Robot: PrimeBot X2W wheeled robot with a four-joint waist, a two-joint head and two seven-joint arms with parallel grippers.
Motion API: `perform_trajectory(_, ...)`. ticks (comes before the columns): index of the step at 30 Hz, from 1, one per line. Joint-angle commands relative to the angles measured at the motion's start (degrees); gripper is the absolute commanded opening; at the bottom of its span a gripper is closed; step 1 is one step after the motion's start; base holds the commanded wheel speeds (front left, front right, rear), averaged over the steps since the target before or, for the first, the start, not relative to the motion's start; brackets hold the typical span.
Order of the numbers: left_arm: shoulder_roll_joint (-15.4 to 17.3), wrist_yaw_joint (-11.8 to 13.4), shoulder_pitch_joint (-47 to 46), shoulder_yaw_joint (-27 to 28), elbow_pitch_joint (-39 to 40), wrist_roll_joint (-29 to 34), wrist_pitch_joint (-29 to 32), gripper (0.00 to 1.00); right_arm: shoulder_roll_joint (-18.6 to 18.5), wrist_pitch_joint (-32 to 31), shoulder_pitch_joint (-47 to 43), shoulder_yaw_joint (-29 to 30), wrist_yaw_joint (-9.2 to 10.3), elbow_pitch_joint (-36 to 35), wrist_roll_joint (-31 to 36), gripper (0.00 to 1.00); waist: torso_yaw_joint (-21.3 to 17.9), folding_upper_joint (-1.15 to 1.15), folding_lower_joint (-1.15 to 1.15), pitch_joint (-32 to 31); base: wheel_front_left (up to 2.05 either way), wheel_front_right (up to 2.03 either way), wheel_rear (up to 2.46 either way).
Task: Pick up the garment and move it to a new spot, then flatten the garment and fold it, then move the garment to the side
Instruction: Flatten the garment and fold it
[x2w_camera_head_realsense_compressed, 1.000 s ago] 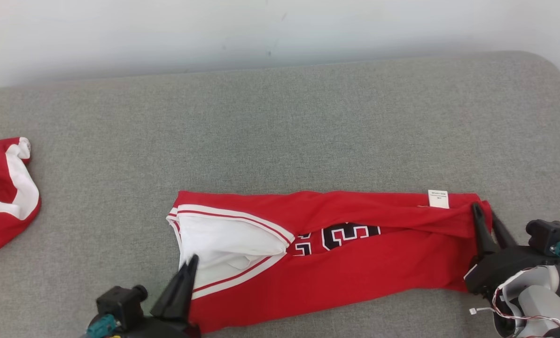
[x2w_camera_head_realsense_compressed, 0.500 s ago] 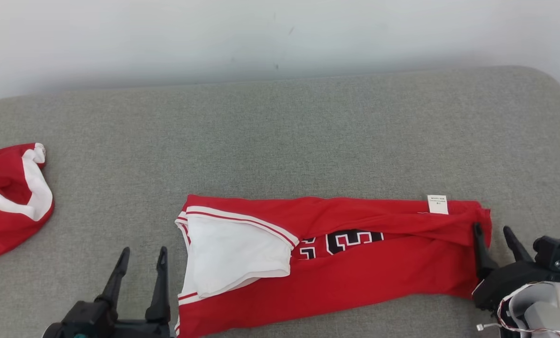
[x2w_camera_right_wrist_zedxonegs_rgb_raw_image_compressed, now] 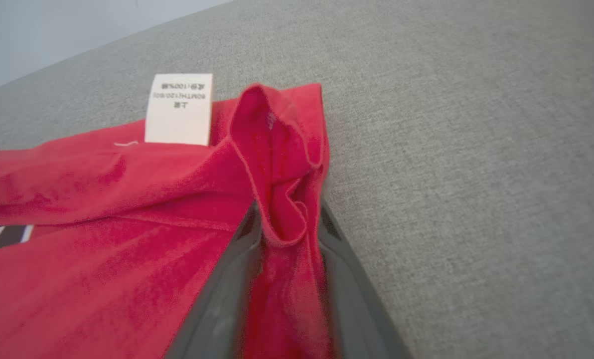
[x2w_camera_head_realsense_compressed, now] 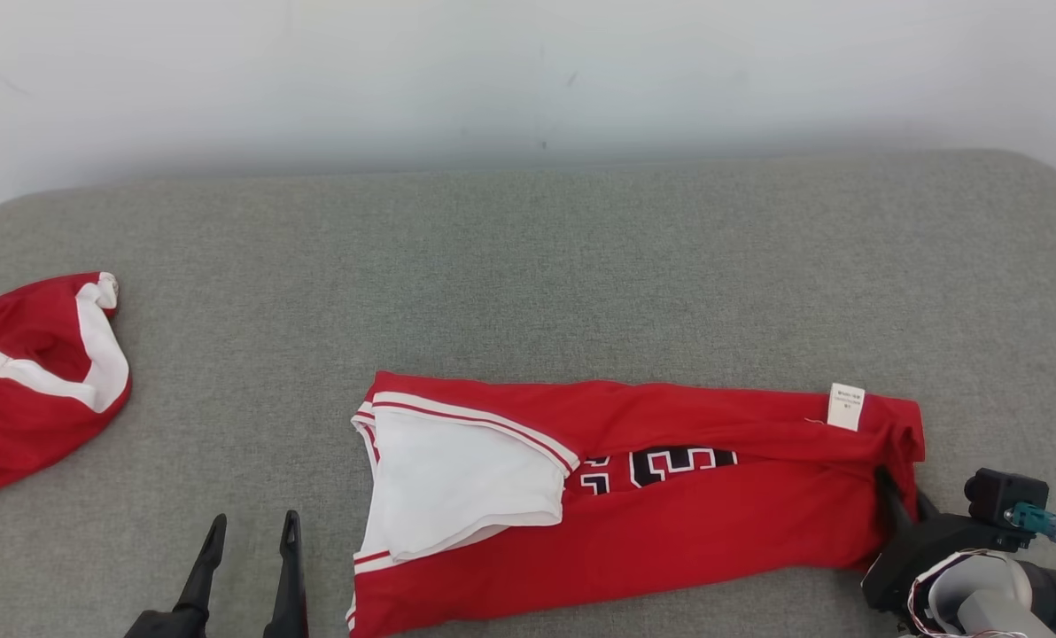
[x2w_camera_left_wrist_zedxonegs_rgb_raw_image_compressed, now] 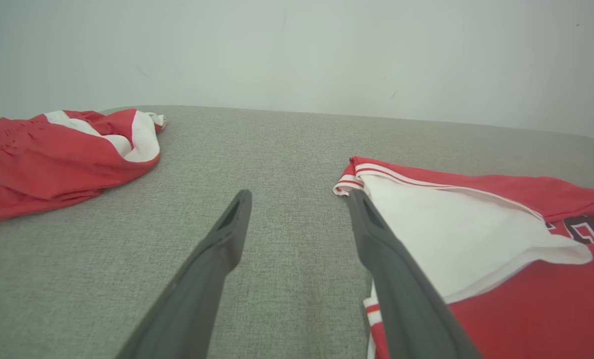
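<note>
L pincer [x2w_camera_head_realsense_compressed: 254,518] spread wide over grey fabric table [x2w_camera_head_realsense_compressed: 581,266], just beside red-and-white basketball jersey [x2w_camera_head_realsense_compressed: 714,523]. R pincer [x2w_camera_head_realsense_compressed: 900,487] pinching jersey's bunched red edge.

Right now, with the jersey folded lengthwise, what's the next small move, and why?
Probably close the right gripper tighter on the bunched red end of the jersey: its fingers are already around that end, while the left gripper stands open over bare cushion beside the opposite end.
</note>
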State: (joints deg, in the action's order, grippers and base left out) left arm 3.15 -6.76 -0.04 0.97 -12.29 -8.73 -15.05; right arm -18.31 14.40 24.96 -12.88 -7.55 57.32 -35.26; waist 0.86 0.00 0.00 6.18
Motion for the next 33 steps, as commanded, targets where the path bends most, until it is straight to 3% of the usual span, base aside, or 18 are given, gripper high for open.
perform_trajectory(1, -0.1, -0.2, 0.7, 0.4, -0.2, 0.5, -0.2, 1.00, -0.2, 0.0, 0.1, -0.7, 0.15, 0.6, -0.1, 0.00, 0.3, 0.00, 0.00, -0.4, 0.00, 0.00, 0.00)
perform_trajectory(9, -0.3, -0.6, 2.4, 0.1, -1.4, 1.6, -0.2, 1.00, -7.3, 0.8, -0.5, 2.7, 0.16, 2.6, -1.6, 0.00, 0.5, 0.00, 0.00, -3.0, 0.00, 0.00, 0.00)
perform_trajectory(15, -0.3, 0.1, 3.8, 0.1, -1.0, 0.1, -0.2, 1.00, -10.5, 0.8, -2.0, 6.9, 0.16, -1.1, 1.4, 0.00, -0.5, 0.00, 0.00, -4.3, 0.00, 0.00, 0.00)
perform_trajectory(21, -0.3, 0.4, 4.4, 0.3, -0.9, -0.4, -0.2, 1.00, -7.6, 0.7, -3.9, 6.3, 0.16, -10.5, 6.2, 0.00, -1.5, 0.00, 0.00, -4.7, 0.00, 0.00, 0.00)
perform_trajectory(33, -0.3, 0.9, 2.5, -0.9, -1.8, -1.5, -0.2, 1.00, 3.3, -4.1, -4.2, -4.3, 0.15, -28.2, 8.4, 0.00, -1.8, 0.00, 0.00, -4.3, 0.00, 0.00, 0.00)
